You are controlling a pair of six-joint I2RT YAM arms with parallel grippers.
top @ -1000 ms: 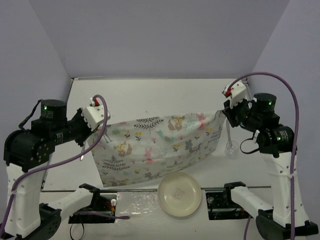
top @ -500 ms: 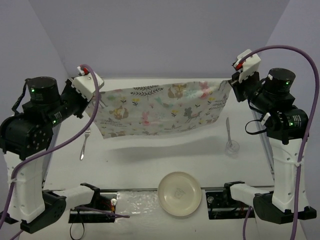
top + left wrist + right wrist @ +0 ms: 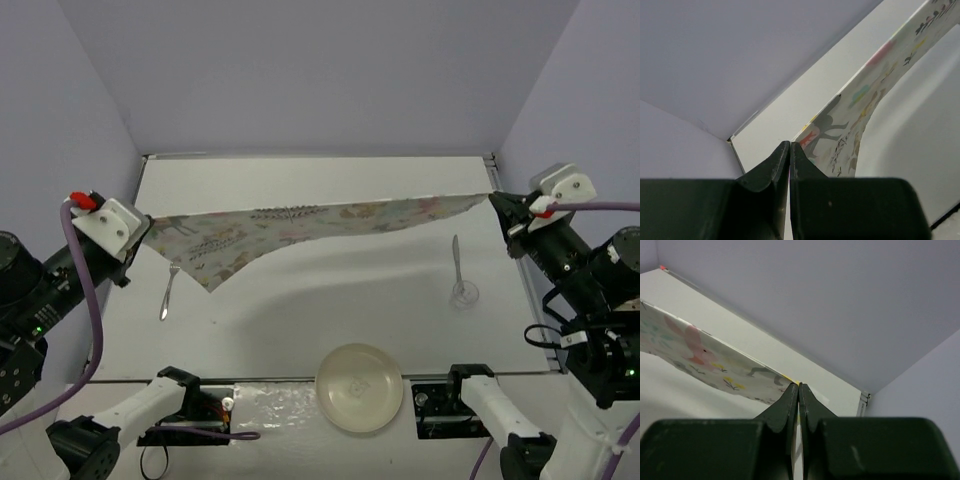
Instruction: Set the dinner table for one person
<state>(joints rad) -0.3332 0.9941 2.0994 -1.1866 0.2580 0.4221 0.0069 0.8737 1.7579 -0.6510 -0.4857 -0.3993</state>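
Observation:
The animal-and-leaf printed placemat [image 3: 300,220] hangs stretched in the air above the white dinner table [image 3: 320,300], nearly edge-on to the top camera. My left gripper [image 3: 143,228] is shut on its left corner and my right gripper [image 3: 492,200] is shut on its right corner. In the left wrist view the cloth [image 3: 860,115] runs up and right from the closed gripper [image 3: 789,145]. In the right wrist view the cloth [image 3: 705,360] runs left from the closed gripper [image 3: 799,387]. A cream plate [image 3: 359,387] sits at the near edge.
A fork [image 3: 167,293] lies on the table at the left under the cloth's low corner. A spoon [image 3: 455,258] and a small clear glass [image 3: 462,294] are at the right. Lilac walls [image 3: 320,70] close in the back and sides.
Both arms have swung outward and higher, pulling the placemat taut. The cloth went from hanging as a broad sheet to a flat, nearly horizontal band over the table.

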